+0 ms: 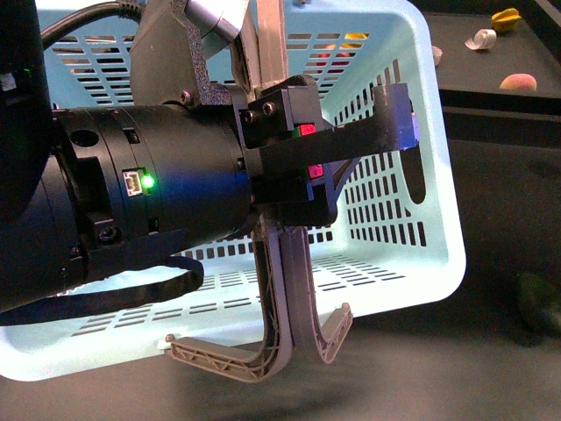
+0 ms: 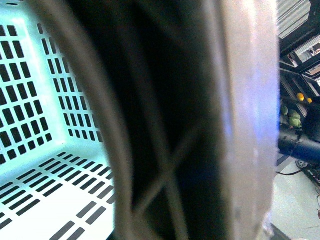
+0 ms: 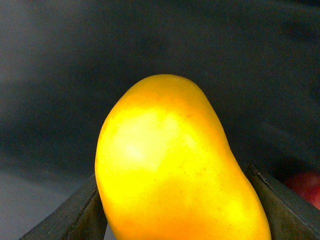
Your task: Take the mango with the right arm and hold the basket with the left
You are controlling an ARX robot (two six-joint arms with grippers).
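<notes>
Plainly, the right gripper (image 3: pixel 177 222) has the mango (image 3: pixel 172 160) between its two dark fingers (image 3: pixel 75 215), one against each flank, so the jaws stand a mango's width apart and closed on it. Whether the fruit is clear of the table cannot be told, and neither it nor the right arm shows in the front view. The left gripper (image 1: pixel 364 162) appears clamped on the basket (image 1: pixel 443 254) by its grey handle (image 1: pixel 294 294), though its own body hides the contact. Both halves of the task thus look in hand. I judge that what is left is to put the mango in the basket and hold the basket steady. The basket is tipped with its mouth toward the camera and the handle crosses the middle of it, so open room lies to the right of the handle. Beyond the right rim the dark table (image 1: pixel 491 377) runs open to a green fruit (image 1: pixel 539 303) near the view's edge, while the left arm (image 1: pixel 131 193) fills the other side.
</notes>
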